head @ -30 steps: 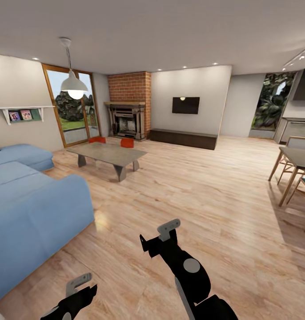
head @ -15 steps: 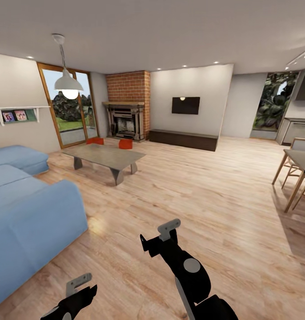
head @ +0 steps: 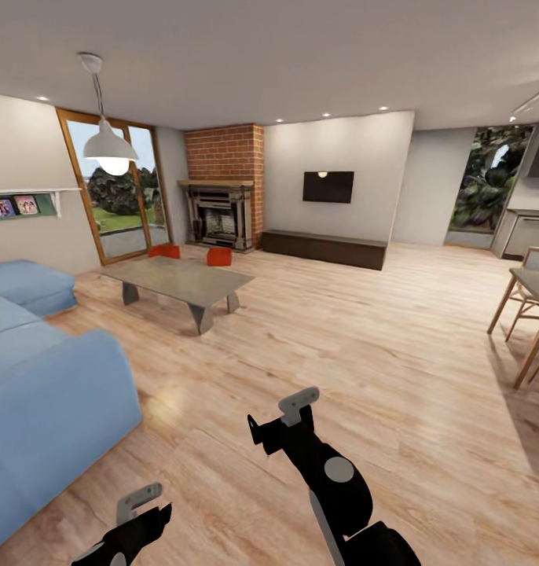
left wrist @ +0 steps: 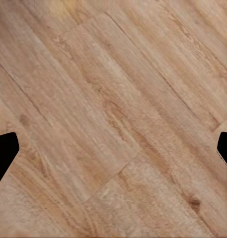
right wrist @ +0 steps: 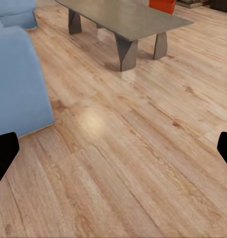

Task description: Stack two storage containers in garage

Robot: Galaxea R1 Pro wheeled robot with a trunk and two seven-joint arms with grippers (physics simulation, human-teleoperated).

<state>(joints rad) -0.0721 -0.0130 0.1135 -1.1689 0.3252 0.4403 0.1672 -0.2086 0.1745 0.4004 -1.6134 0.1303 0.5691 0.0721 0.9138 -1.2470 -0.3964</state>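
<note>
Both storage containers (head: pixel 164 251) (head: pixel 219 256) are sitting on the wood floor (head: pixel 364 346) just beyond the coffee table (head: pixel 179 281), well away from the left gripper (head: pixel 140 503) and right gripper (head: pixel 289 417), whose jaws are hanging spread and empty.

Storage containers (head: pixel 164 251) (head: pixel 219 256) partly hidden behind coffee table (head: pixel 179 281).
</note>
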